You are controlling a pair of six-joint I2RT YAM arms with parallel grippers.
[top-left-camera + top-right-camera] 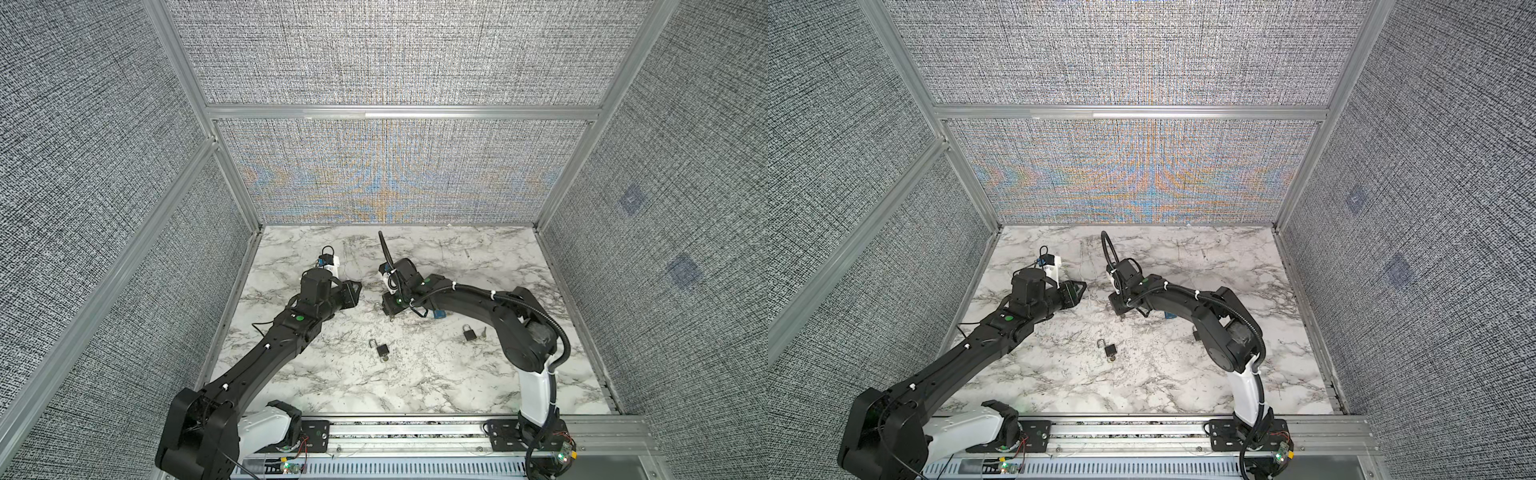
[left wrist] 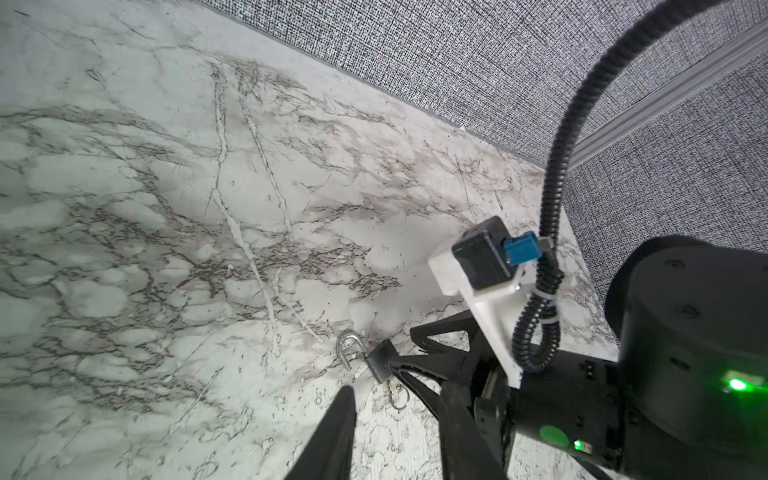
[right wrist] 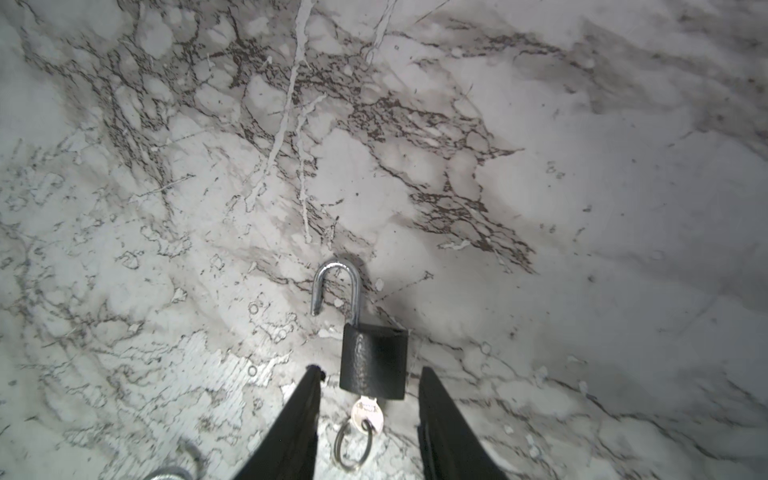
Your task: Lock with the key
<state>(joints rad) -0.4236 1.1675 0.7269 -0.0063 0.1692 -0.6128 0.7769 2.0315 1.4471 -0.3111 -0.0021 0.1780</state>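
Observation:
A small black padlock (image 3: 373, 360) lies flat on the marble table (image 3: 582, 249) with its silver shackle (image 3: 336, 282) swung open. The key (image 3: 368, 411), on a wire ring, sits in the base of the padlock. My right gripper (image 3: 370, 370) points down over it and is open, one finger on each side of the padlock's base, neither touching. In both top views this gripper (image 1: 386, 311) (image 1: 1121, 315) covers most of the padlock. My left gripper (image 1: 353, 291) (image 2: 399, 399) hovers just to its left, open and empty, facing the padlock (image 2: 380, 361).
Another black padlock (image 1: 382, 350) (image 1: 1109, 352) with an open shackle and a key lies nearer the front. A padlock with its shackle shut (image 1: 469, 332) lies beside the right arm, a key (image 1: 482, 331) next to it. A small blue object (image 1: 438, 313) shows under that arm.

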